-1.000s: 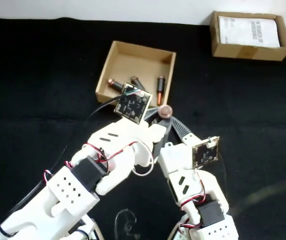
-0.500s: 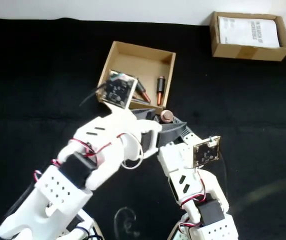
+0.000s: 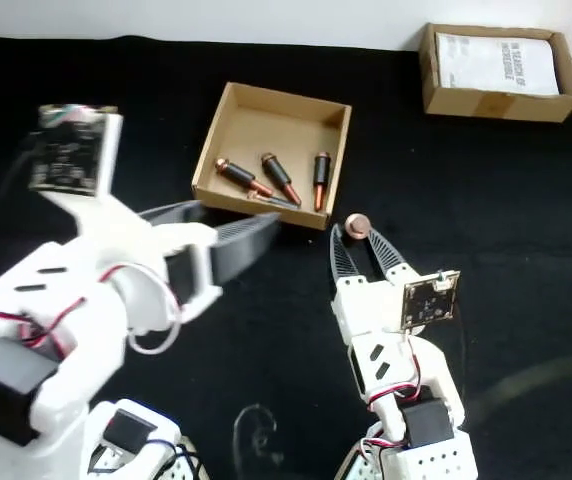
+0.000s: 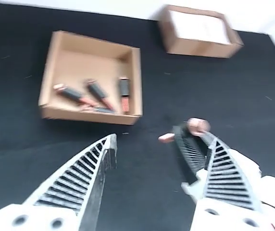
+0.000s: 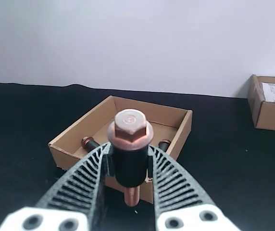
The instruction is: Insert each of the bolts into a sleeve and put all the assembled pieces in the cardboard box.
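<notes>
The black counter (image 3: pixel 526 220) carries everything. The left arm (image 3: pixel 96 300) stands raised at the near left. Its left gripper (image 4: pixel 163 138) is spread wide with nothing between the fingers, hovering above the counter in front of the cardboard box (image 3: pixel 266 125). The right arm (image 3: pixel 396 370) is lower and to the right. The right gripper (image 5: pixel 129 148) is closed around an assembled piece (image 5: pixel 129 166), held upright. The black sleeve is pinched between the two fingers, with the copper hex head on top and the copper tip poking out below. In the high view this piece sits just beside the box's near right corner, outside it. The open cardboard box holds three assembled pieces (image 3: pixel 279 177) lying side by side on its floor, apart from each other. A thinner item (image 3: pixel 271 199) lies along the near wall, and I cannot identify it. A second cardboard box (image 3: pixel 496 104), well apart at the far right, holds a white printed sheet (image 3: pixel 496 62).
</notes>
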Available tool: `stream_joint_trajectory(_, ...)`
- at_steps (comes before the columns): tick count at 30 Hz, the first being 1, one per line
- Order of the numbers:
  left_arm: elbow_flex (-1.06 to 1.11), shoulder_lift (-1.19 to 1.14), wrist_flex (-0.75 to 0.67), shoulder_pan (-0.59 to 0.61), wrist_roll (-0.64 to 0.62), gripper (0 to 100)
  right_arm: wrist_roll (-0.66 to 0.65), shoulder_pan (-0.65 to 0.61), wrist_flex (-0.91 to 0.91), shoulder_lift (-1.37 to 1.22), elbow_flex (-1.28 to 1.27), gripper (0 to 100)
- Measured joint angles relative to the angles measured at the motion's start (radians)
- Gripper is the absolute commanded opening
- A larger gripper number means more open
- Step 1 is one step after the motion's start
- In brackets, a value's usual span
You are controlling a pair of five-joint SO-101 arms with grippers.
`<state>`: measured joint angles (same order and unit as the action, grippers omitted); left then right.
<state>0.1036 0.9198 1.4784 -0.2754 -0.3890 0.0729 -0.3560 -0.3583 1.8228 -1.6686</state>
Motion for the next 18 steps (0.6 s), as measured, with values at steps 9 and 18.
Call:
stream_joint_trajectory(9, 0.049, 0.002, 0.049, 0.293, 0.0, 29, 0.0, 0.002, 0.0, -0.072, 0.104, 0.6)
stream_joint_trajectory(18, 0.282, -0.006, -0.017, 0.477, 0.0, 29, 0.0, 0.002, 0.0, -0.505, 0.46, 0.6)
